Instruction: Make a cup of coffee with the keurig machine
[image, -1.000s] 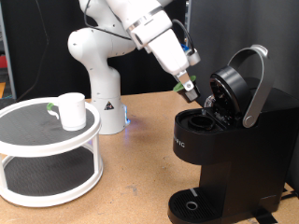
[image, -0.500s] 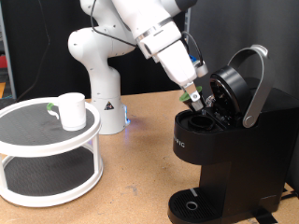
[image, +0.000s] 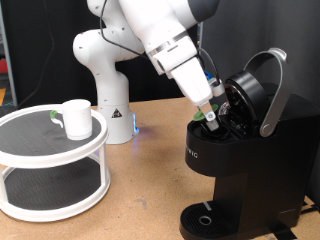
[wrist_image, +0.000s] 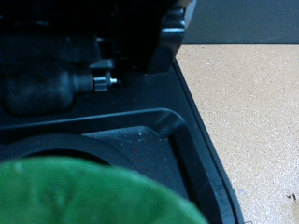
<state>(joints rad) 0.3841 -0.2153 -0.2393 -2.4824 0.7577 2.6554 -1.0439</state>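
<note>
On tiered stand (image: 40, 160): one cup (image: 76, 118); on table: one keurig machine (image: 250, 170).

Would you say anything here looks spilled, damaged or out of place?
Nothing stands out. The keurig machine has its lid raised, the gripper holds a green-topped pod at its open chamber, and the cup sits upright on the white round stand.

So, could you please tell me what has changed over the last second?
The end effector, carrying a green-topped pod, has come down and toward the exterior view's right, to the open pod chamber of the keurig machine. The machine's lid stayed raised, and the white mug stayed on the round shelf.
</note>
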